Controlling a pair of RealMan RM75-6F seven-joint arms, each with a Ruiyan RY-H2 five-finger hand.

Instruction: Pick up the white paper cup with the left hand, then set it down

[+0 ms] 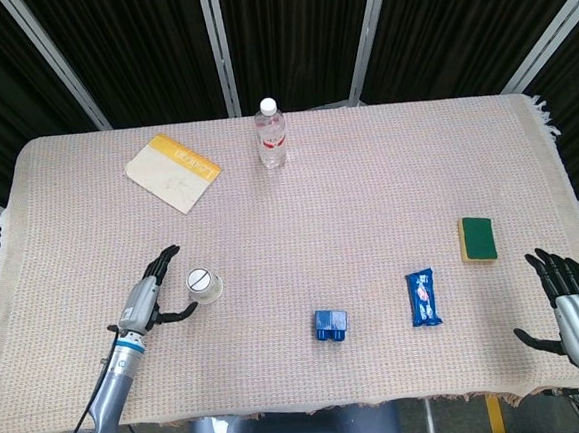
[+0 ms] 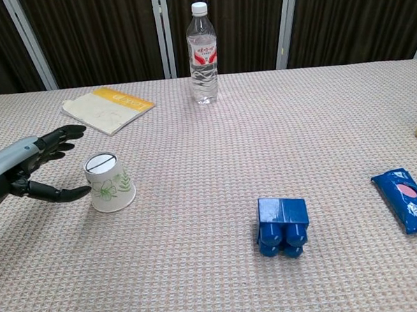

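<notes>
Your left hand [image 2: 34, 168] sits low over the worktop [image 1: 368, 190] at its near left, fingers spread and holding nothing. One fingertip reaches toward the base of the white paper cup [image 2: 109, 182] from the left; whether it touches the cup cannot be told. The cup stands upside down on the woven cloth, wide rim down, with a green leaf print on its side, just to the right of your hand. In the head view the same hand [image 1: 148, 302] lies beside the cup [image 1: 203, 284], fingers fanned around its left side but not wrapped on it.

Further out, a blue block pack [image 2: 283, 226] lies near the front middle of the worktop, well apart from the cup. A blue snack packet [image 2: 405, 199] lies to its right, and a yellow and green sponge [image 1: 478, 238] lies beyond that, toward the right edge. At the far side a clear water bottle [image 2: 202, 53] stands upright, and a yellow-edged booklet [image 2: 107, 109] lies flat to its left.

Your right hand [image 1: 574, 304] is at the near right corner, over the cloth, fingers apart and empty.
</notes>
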